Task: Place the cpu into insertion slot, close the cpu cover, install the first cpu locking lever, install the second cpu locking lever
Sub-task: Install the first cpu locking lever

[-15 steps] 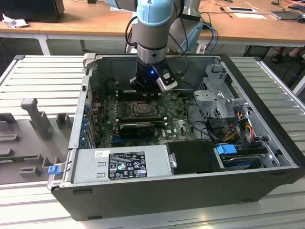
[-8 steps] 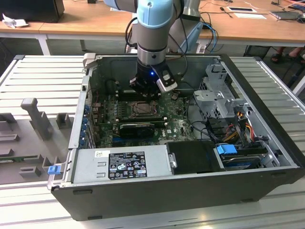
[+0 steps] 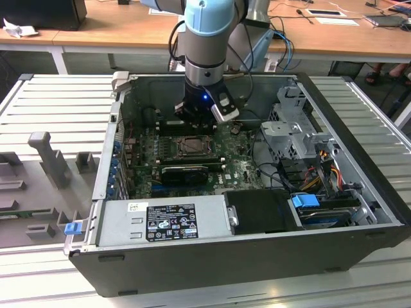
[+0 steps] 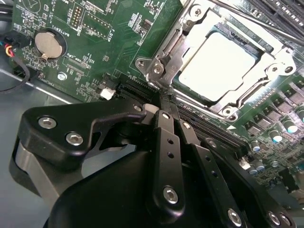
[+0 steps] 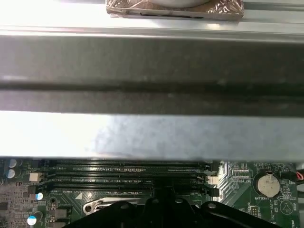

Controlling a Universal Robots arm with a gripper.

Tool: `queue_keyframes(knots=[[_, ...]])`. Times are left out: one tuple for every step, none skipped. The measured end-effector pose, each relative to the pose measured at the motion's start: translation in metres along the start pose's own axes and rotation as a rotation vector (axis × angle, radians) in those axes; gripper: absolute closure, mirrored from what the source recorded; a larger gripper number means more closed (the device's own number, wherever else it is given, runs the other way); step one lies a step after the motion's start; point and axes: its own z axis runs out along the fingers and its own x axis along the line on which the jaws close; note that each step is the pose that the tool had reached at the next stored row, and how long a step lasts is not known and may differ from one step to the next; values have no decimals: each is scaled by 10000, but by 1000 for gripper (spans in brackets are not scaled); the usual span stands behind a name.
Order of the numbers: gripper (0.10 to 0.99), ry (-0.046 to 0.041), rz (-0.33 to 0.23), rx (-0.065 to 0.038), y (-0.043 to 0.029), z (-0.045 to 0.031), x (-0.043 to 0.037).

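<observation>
The cpu [image 4: 216, 64] lies flat in the insertion slot [image 3: 191, 146], its dull silver top showing through the cut-out of the cpu cover [image 4: 189, 34]. That cover is down over it. A thin locking lever rod [image 4: 247, 16] runs along one edge of the socket. My gripper [image 4: 164, 105] has its black fingers [image 4: 167, 142] pressed together, shut. The tips sit low at one corner of the socket, beside the cover's hinge bracket [image 4: 159, 69]. I cannot see anything between them. From outside, the gripper [image 3: 196, 122] hangs just behind the socket. It also rims the first wrist view as a gripper [image 5: 156, 205].
The open computer case [image 3: 359, 128] walls in the green motherboard [image 4: 95, 42]. Black memory slots [image 5: 123, 173] lie right beside the fingers. There is a coin battery [image 4: 49, 43], a drive cage [image 3: 295, 131], a power supply [image 3: 167, 221] and loose cables [image 3: 321, 170].
</observation>
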Motion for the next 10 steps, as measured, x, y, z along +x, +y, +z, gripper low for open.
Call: queue_keyframes(knots=[[980, 0, -1, 3, 3, -22, -1], [980, -1, -1, 9, 5, -30, -1], [980, -1, -2, 11, 5, -29, -1], [980, -2, 0, 15, 1, -30, 0], [980, -1, 1, 23, -2, -31, 0], [980, 1, -1, 36, -10, -33, -1], [980, 1, -1, 39, -14, -33, 0], [980, 0, 0, 40, -19, -34, 0], [980, 0, -1, 41, -24, -35, 0], [980, 0, -1, 42, -31, -36, 0]])
